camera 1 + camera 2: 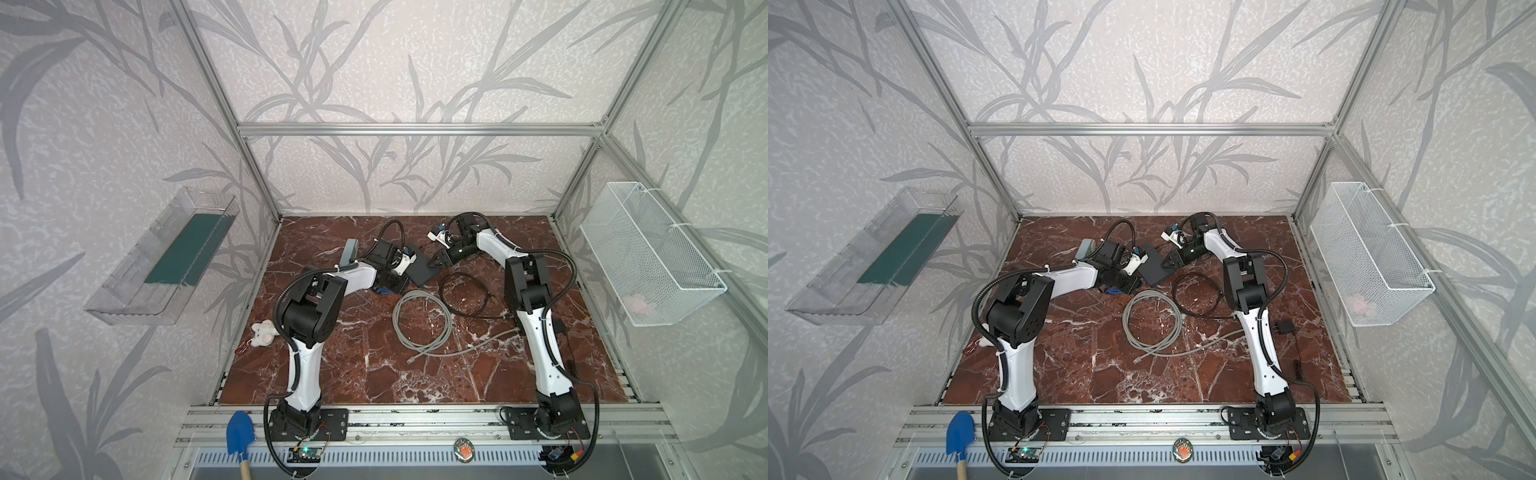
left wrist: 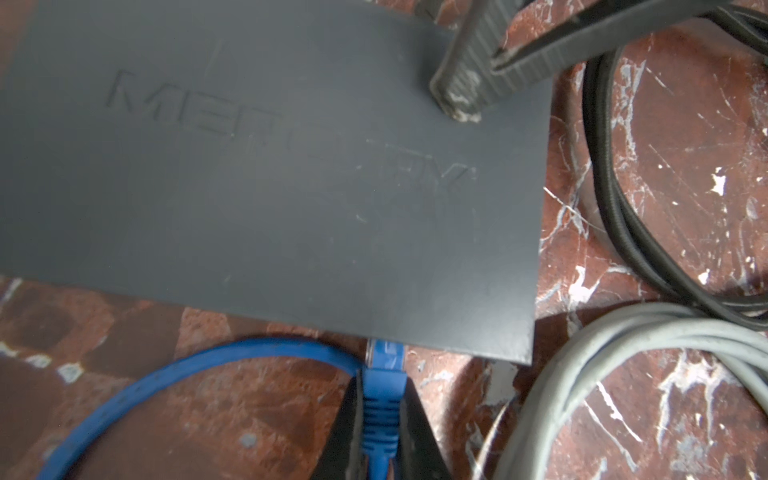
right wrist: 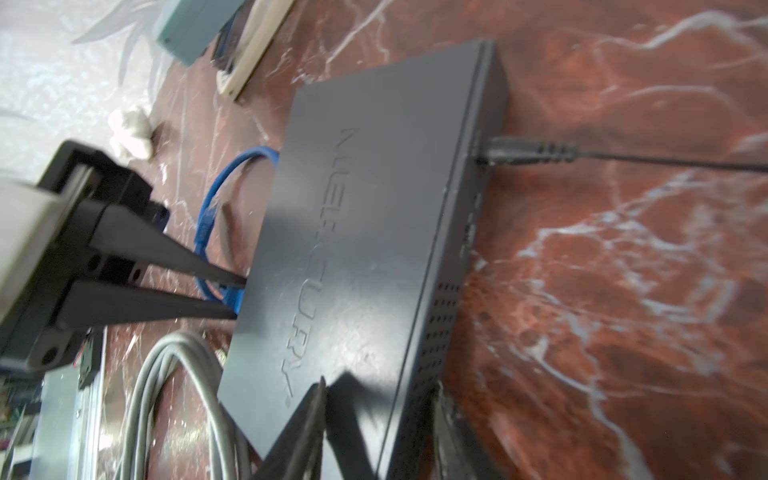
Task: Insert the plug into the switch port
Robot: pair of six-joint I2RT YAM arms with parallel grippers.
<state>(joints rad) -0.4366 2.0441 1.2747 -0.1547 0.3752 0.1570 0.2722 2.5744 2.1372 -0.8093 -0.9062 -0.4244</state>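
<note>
In a top view the switch (image 1: 422,268) lies just above centre. The blue plug (image 2: 384,359) meets its lower-left edge, long axis square to that edge, tip pointing into the port and seemingly part-seated. The left gripper (image 2: 382,386) pinches the plug. The right gripper (image 3: 380,386) clamps the switch's corner.

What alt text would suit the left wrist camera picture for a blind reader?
The left hand pinches a blue plug whose tip meets the edge of a grey switch on a marble table. The right hand grips the switch's corner; grey cable and black cable lie alongside.
</note>
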